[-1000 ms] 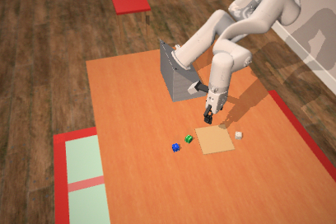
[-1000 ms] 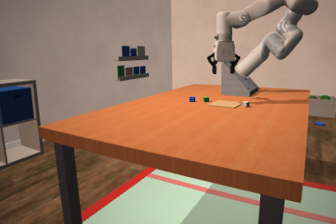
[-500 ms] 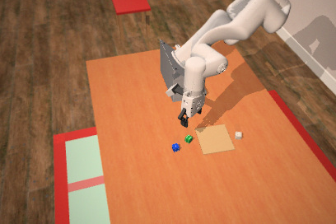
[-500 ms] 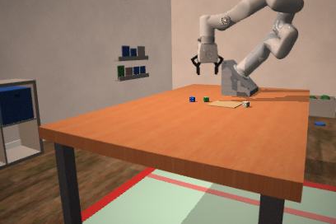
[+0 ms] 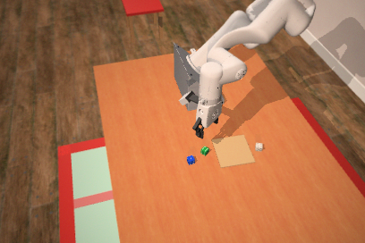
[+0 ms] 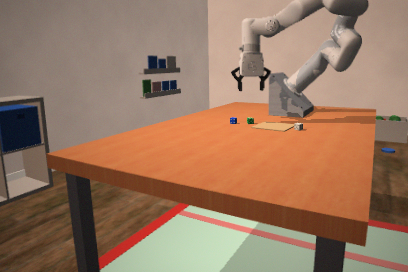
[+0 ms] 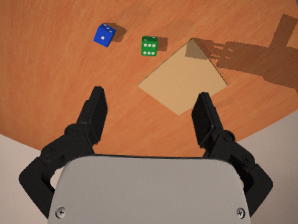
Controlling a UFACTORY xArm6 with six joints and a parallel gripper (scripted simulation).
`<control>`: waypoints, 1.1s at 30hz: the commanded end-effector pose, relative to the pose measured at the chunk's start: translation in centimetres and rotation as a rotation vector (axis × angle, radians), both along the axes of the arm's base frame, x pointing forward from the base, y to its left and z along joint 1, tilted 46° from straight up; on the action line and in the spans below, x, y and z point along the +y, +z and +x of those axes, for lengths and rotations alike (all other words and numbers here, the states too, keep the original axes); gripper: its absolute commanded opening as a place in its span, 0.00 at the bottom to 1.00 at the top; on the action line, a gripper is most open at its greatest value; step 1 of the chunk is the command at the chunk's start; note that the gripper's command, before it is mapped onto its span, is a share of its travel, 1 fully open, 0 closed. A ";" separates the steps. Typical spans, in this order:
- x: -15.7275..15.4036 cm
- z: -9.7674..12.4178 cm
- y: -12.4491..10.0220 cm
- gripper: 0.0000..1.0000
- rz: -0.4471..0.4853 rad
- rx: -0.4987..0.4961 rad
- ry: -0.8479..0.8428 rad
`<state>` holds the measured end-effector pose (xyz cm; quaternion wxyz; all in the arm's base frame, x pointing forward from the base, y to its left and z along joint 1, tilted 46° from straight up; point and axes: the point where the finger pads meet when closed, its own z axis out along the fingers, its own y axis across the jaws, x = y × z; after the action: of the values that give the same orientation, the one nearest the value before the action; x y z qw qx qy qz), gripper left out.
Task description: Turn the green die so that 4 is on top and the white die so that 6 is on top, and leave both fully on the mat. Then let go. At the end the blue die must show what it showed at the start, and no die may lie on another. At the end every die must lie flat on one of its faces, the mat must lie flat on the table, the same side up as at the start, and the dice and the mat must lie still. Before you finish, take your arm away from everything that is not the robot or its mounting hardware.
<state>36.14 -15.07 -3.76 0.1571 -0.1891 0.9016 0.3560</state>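
My black two-fingered gripper [image 5: 207, 129] [image 6: 251, 86] [image 7: 151, 100] is spread, nothing pinched, up above the orange wooden table [image 5: 148, 117] [image 6: 215, 166] [image 7: 55, 90]. Small green cube die [image 5: 205, 150] [image 6: 250, 121] [image 7: 149, 46] sits just off the thin tan square mat [image 5: 233, 151] [image 6: 274, 126] [image 7: 182, 77], blue cube die [image 5: 190, 160] [image 6: 233, 121] [image 7: 104, 35] near it, white cube die [image 5: 259, 146] [image 6: 298, 126] beside the mat's opposite side. Risks I see: coming down on green with fingers this wide could clip blue and roll it, ruining its face; a low fingertip could snag the mat edge and fold it; a skewed grip or high release could tumble green onto the wrong number
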 end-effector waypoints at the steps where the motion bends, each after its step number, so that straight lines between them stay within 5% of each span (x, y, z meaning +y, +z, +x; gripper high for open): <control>1: -0.1 0.1 0.0 1.00 -0.010 -0.036 0.032; 33: 1.6 0.9 -2.0 1.00 -0.141 -0.653 0.646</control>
<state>36.82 -13.52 -5.59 0.2796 -0.5265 0.7564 0.2692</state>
